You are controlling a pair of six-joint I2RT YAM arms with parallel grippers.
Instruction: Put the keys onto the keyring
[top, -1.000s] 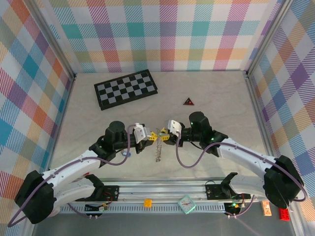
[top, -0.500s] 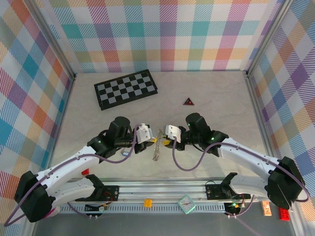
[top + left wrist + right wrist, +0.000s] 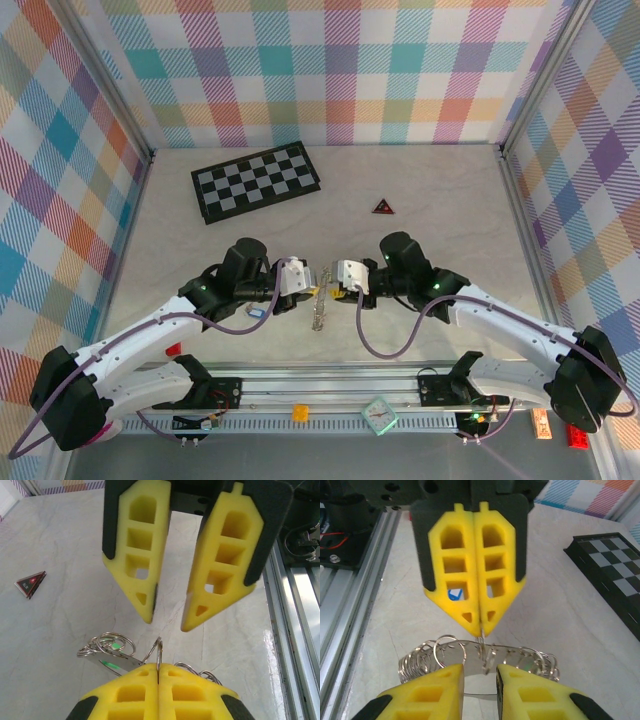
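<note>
Pinching 1 thin ring of the keyring (image 3: pixel 102 647) edge-on between its yellow pads, the left end effector (image 3: pixel 158 666) has its jaws fully together, with no gap beyond the wire itself. From the top view, this left end effector (image 3: pixel 312 287) sits near the middle of the bench (image 3: pixel 200 250), and the keyring (image 3: pixel 319 308) trails from it toward 6 o'clock as a short string of silvery loops.

The right end effector (image 3: pixel 331 288) faces it from 3 o'clock, tip to tip. In the left wrist view the right end effector (image 3: pixel 168 624) stands at 12 o'clock of the pinched ring, its jaws parted to a moderate gap and holding nothing, its tips just above the ring and apart from it. In the right wrist view the right end effector (image 3: pixel 480 669) shows that gap at 6 o'clock, the left end effector (image 3: pixel 480 631) is closed at 12 o'clock, and the keyring (image 3: pixel 517 656) runs from 9 to 3 o'clock between them.

The green-headed key (image 3: pixel 111 664) lies under the cluster of rings at 9 o'clock of the left pads. A small blue spot, apparently the blue-headed key (image 3: pixel 254 312), rests on the bench at 8 o'clock of the left end effector.

The checkerboard (image 3: pixel 256 181) lies at 11 o'clock and the triangle (image 3: pixel 383 207) at 1 o'clock, both well apart from the end effectors.
</note>
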